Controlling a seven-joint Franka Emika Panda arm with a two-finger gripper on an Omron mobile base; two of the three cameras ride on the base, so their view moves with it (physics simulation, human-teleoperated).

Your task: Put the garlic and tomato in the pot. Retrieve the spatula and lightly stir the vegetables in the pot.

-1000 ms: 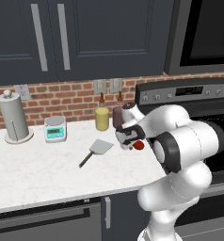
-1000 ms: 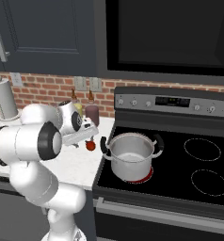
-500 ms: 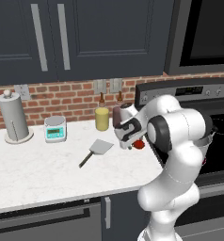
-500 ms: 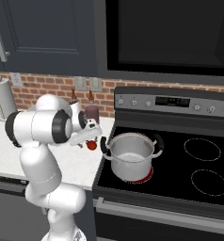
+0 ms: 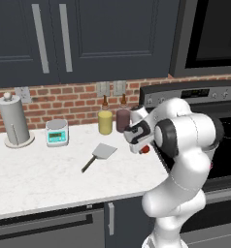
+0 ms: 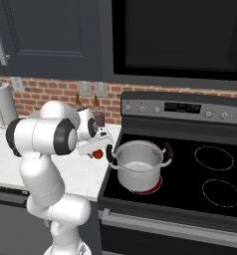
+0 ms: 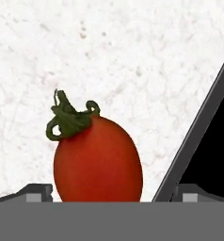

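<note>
Red tomato [image 7: 98, 160] is sitting between the two dark fingertips in the hand view, green stem pointing toward 11 o'clock, pale speckled counter [image 7: 123, 56] behind it and the stove's dark edge [image 7: 198, 127] cutting across at 3 o'clock. Gripper [image 5: 142, 147] is open around the tomato, which is still resting on the counter.

Working left to right across the left base view: paper towel roll [image 5: 13, 120], small scale [image 5: 57, 132], spatula [image 5: 99, 155] lying flat with its handle running toward 7 o'clock, two bottles [image 5: 106, 121] by the brick wall, then the arm.

In the right base view the tomato [image 6: 97, 154] is resting on the counter just beside the pot [image 6: 139, 164], at about 9 o'clock from its near handle. I cannot tell whether the garlic is lying inside the pot.

Judgement: the transfer is not yet under way. To do it well, the hand should be clearing the rim and black handle before opening, releasing low over the middle (a drop from height could bounce it out).

No brands or readable writing; the scale display and stove panel are too small to read.
</note>
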